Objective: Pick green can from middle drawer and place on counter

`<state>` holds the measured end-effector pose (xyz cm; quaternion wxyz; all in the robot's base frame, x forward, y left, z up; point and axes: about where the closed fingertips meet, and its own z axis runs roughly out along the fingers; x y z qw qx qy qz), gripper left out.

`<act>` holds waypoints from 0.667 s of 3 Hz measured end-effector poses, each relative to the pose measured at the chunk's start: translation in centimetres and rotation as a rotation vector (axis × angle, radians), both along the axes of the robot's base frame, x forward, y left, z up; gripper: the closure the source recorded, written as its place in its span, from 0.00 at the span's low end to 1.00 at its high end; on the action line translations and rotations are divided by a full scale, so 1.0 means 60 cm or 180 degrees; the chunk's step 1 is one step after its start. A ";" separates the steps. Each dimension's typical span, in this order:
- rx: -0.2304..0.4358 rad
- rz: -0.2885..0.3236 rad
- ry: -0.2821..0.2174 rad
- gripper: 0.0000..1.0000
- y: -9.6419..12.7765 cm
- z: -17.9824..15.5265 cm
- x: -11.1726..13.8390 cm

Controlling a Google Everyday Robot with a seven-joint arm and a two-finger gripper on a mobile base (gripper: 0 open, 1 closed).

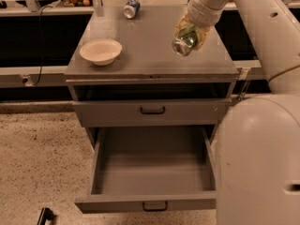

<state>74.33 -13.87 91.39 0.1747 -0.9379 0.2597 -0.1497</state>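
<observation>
- Green can (181,45): tilted, silver end toward cam, held in gripper (188,33) over right part of counter (150,60).
- Gripper: fingers clamped on can.
- Drawer (150,172): pulled out, near side.
- Bowl (100,51): counter, left; blue can (131,8): far edge.

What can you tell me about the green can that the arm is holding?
The green can is a small drink can, metal by its look, with a dark-green body and a shiny silver end. It is tilted, and the silver end faces down and toward the camera. The gripper, over the right side of the counter, is shut on it and hides much of the body. Nothing else seems to touch the can; it looks raised above the counter, though that cannot be told for sure.
</observation>
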 end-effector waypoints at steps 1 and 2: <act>0.0410 -0.0594 -0.0013 0.85 -0.007 -0.003 0.046; 0.0767 -0.1125 0.0261 0.70 -0.021 -0.047 0.066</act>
